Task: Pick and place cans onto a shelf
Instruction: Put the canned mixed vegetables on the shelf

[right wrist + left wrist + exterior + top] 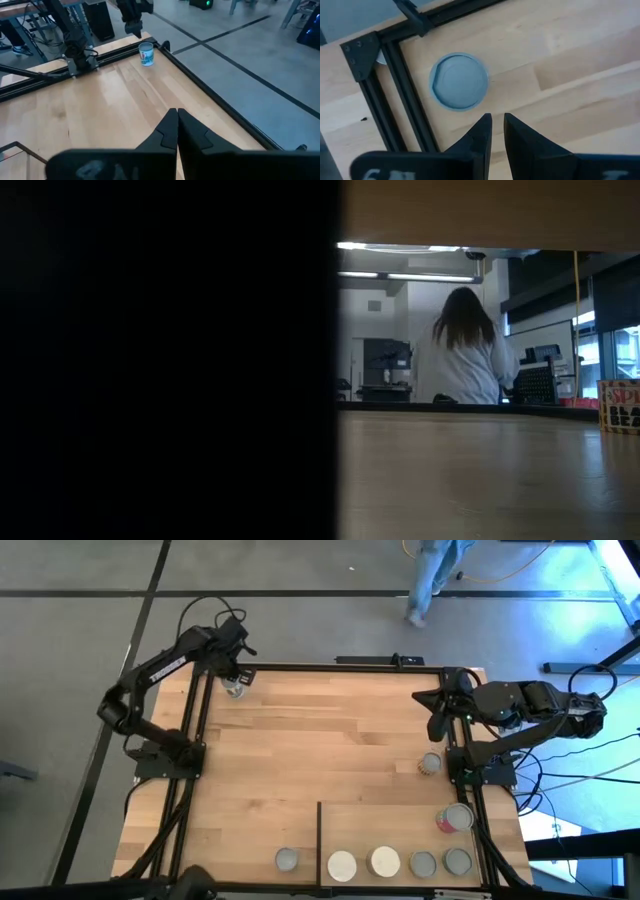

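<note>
Left wrist view shows my left claw hovering above a can that stands at the far left corner of the tabletop, beside the black frame. The fingers are only a narrow gap apart and hold nothing. I think I must open wider, center over the can, then descend straight. My right claw waits pressed together, empty, high over the right side of the table.

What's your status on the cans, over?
Left gripper narrowly open above corner can, not holding. Right gripper shut, empty. Five cans on shelf. Nothing in the way.
</note>
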{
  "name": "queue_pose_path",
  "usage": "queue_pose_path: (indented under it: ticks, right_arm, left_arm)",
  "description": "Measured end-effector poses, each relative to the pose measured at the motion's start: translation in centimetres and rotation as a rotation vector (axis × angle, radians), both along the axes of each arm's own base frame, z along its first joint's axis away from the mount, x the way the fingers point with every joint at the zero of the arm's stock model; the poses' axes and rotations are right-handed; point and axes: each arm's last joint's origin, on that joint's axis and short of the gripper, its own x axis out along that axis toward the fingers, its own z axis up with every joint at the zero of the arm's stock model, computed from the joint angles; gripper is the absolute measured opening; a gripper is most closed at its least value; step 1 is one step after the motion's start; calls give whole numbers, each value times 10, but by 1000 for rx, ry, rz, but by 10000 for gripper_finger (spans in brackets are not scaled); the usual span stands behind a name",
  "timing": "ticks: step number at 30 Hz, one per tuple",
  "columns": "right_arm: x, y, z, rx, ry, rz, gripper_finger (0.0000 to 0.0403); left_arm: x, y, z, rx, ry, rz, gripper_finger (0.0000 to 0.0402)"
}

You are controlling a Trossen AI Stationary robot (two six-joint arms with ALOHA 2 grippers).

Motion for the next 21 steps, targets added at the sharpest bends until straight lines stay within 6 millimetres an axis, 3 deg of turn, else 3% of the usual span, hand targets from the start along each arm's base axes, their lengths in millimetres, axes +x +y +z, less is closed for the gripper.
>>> queue_pose_path:
  ticks: [10,15,21]
  right_arm:
    - [-4,-2,1,4,-10,-1,5]
    - [-4,-2,1,-7,-2,13,5]
    - [-3,-1,1,-6,2,27,5]
  left_arm:
    - [13,23,-31,-46,69,44,41]
    - [15,32,-35,18,97,61,41]
    - [10,41,-42,-28,51,85,41]
